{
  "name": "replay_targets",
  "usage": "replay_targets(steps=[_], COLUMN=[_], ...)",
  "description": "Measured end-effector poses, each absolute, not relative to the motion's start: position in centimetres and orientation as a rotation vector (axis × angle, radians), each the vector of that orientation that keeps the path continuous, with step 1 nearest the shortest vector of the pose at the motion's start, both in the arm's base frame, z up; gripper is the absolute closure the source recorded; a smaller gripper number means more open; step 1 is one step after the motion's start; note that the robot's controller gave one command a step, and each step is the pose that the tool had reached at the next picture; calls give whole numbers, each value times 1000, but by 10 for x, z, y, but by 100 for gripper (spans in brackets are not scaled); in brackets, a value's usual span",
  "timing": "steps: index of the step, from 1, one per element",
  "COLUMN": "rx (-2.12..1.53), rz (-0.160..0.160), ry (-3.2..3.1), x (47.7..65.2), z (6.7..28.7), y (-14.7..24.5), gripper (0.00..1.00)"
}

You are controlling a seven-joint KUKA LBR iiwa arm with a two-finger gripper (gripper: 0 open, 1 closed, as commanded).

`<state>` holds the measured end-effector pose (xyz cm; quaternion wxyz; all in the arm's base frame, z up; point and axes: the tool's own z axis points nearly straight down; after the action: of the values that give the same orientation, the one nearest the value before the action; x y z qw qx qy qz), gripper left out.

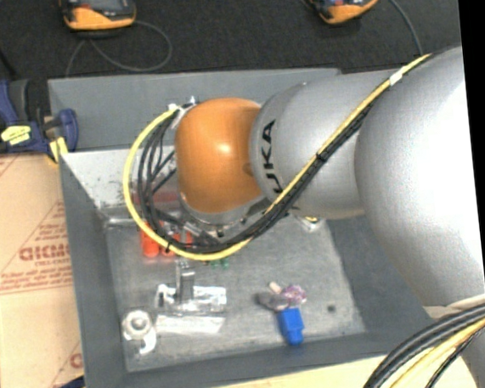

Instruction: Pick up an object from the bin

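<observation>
Found the arm (373, 134) reaching into the bin (96, 271) from its right edge, with the orange wrist cover (213, 153) over the far-left part of the floor and black and yellow cables (153, 197) looped round that cover. Saw the tool (185, 280) poking down from under the cover toward the near-left part of the floor. Could not tell whether clenched or released, with the cover and cables hiding most of it.

Located directly beneath the tool's tip a small clear plastic piece (197, 297) with pale glinting parts, lying on the floor left of centre. Touching it or just above it: impossible to say. On the near side of that piece, spotted a flat clear wrapper (187, 325), and at the wrapper's left end a white round thing (137, 324), close to the near-left corner. Marked an orange thing (151, 245) by the left wall, partly under the cables and farther back than the tool. Picked out a tiny green speck (224, 265) just right of the tool. Toward the near edge, right of centre and well apart from the tool, noted a small purple and clear thing (288, 295) with a blue thing (291, 326) just beside it on the near side. Too small to tell the kind of either.
</observation>
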<state>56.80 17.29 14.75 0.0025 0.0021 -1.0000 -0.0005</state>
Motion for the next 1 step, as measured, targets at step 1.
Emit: replay_targets(steps=[1], rx=[64], rz=[-11], ry=[-3145], x=[510], z=[72], y=[139], gripper=[0])
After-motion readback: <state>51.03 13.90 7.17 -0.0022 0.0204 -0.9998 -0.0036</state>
